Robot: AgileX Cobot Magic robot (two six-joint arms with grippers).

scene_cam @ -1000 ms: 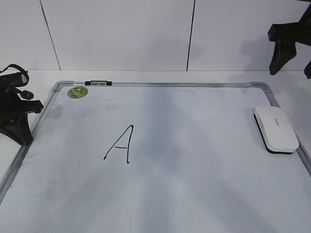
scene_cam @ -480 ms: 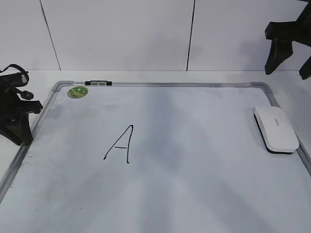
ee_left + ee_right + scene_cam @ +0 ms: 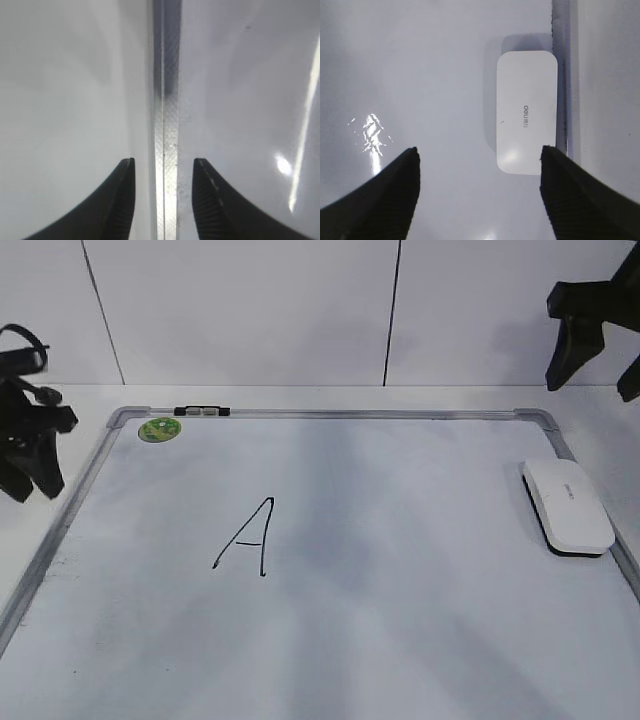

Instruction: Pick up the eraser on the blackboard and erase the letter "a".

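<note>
The white eraser (image 3: 567, 505) lies flat on the blackboard (image 3: 350, 414) against its right frame; it also shows in the right wrist view (image 3: 526, 112). One black handwritten letter, a tall capital-shaped "A" (image 3: 247, 537), stands left of the board's middle. No small lowercase "a" shows. My right gripper (image 3: 595, 380) (image 3: 480, 150) is wide open and empty, high above the eraser and behind it. My left gripper (image 3: 30, 480) (image 3: 164, 162) is open and empty, its fingers either side of the board's left frame (image 3: 166, 100), above it.
A round green sticker (image 3: 160, 429) and a small black-and-white clip (image 3: 202, 411) sit at the board's top left. A white wall rises behind the board. The board's right frame (image 3: 561, 75) runs beside the eraser.
My left gripper has lifted. My right gripper has barely moved. The eraser and the letter are unchanged.
</note>
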